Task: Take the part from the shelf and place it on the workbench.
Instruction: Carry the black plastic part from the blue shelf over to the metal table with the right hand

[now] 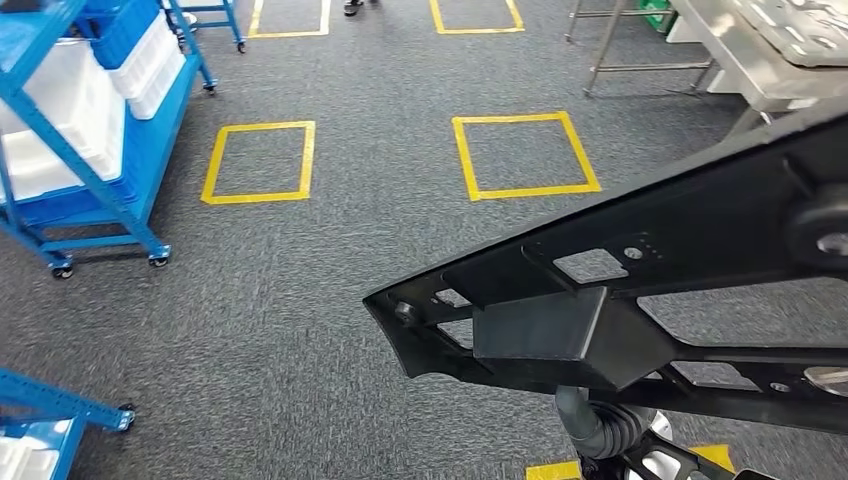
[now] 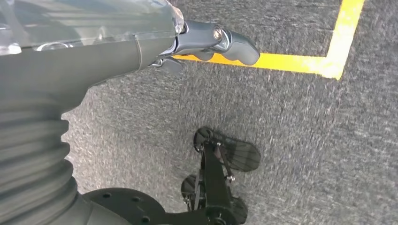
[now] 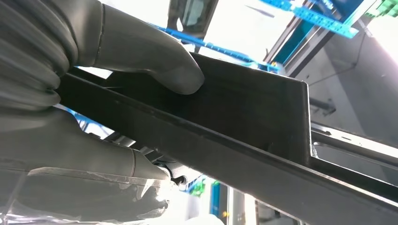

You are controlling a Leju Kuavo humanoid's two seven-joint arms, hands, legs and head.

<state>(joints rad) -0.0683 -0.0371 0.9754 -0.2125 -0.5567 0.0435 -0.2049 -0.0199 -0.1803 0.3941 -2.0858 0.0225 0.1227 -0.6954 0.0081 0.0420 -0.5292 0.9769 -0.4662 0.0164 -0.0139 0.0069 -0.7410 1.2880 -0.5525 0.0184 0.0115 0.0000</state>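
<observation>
Up close in the head view, a long black part point(image 1: 620, 290) with cut-out holes and a boxy block at its middle stretches across the lower right, held in the air above grey carpet point(image 1: 300, 300) marked with yellow tape squares point(image 1: 525, 155). In the right wrist view, the right hand point(image 3: 94, 93) grips the part point(image 3: 244, 126), its thick grey thumb pressed on one face and its other fingers wrapped under the edge. In the left wrist view, the left hand point(image 2: 206, 44) hangs over the carpet with its fingers stretched out, holding nothing. Blue shelves point(image 1: 70, 140) carrying white bins stand at the left. A metal worktop point(image 1: 760, 55) stands far off at the upper right.
</observation>
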